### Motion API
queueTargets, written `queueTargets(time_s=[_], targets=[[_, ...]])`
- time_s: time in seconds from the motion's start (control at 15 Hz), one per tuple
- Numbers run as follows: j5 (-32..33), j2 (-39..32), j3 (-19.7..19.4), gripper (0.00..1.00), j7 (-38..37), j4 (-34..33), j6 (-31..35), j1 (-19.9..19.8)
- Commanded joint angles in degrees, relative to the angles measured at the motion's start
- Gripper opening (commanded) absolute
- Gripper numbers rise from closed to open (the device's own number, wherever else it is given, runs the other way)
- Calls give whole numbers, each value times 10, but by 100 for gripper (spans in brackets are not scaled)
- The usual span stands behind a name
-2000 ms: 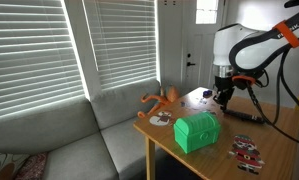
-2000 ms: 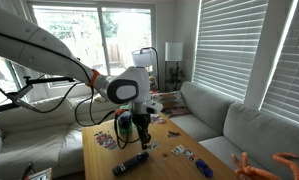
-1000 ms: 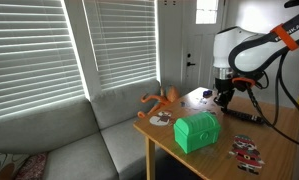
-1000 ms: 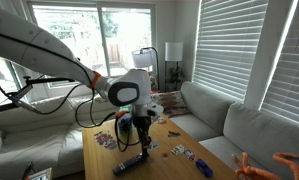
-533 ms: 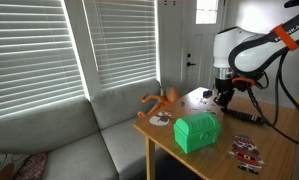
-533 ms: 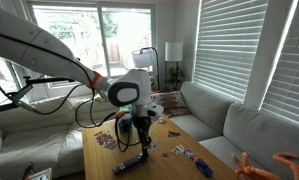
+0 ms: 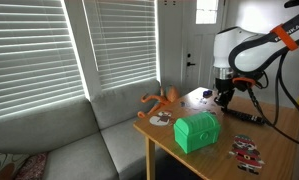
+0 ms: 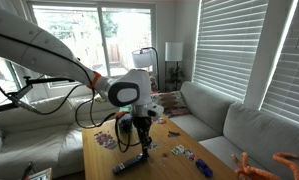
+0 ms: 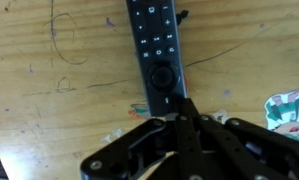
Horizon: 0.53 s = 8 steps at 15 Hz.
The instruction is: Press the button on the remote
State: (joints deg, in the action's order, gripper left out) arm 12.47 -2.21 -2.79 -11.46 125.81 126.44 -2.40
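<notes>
The slim black remote (image 9: 157,45) lies flat on the wooden table (image 9: 49,110); its buttons and round pad face up in the wrist view. In an exterior view it lies slantwise near the table's front (image 8: 130,163). It also shows as a thin dark bar in an exterior view (image 7: 244,115). My gripper (image 9: 180,104) is shut, fingers pressed together into one tip. The tip points straight down at the remote's near end, just below the round pad. It is at or touching the surface; contact cannot be told. The gripper shows in both exterior views (image 8: 142,144) (image 7: 224,100).
A green chest-shaped box (image 7: 197,131) stands near the table's corner. An orange octopus toy (image 7: 161,101) lies by the sofa-side edge. Small cards and stickers (image 8: 106,140) (image 7: 247,152) lie scattered on the table. A grey sofa (image 7: 69,140) runs beside the table.
Over the two seconds the gripper has come down slightly onto the remote's end. In the last second nothing visibly moves.
</notes>
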Motion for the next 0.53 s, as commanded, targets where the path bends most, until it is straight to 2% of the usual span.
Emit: queueTargets(time_s=[0.0,0.2,0.27,0.33,0.47], targets=[[10,12,-2,0,11,8,14,-1],[6,20,-1,0,15,10,16,0],[9,22,-1,5,13,10,18,0],[6,25,-1,27,10,10,20,0],[3,31,0,31,14,11,21,0]])
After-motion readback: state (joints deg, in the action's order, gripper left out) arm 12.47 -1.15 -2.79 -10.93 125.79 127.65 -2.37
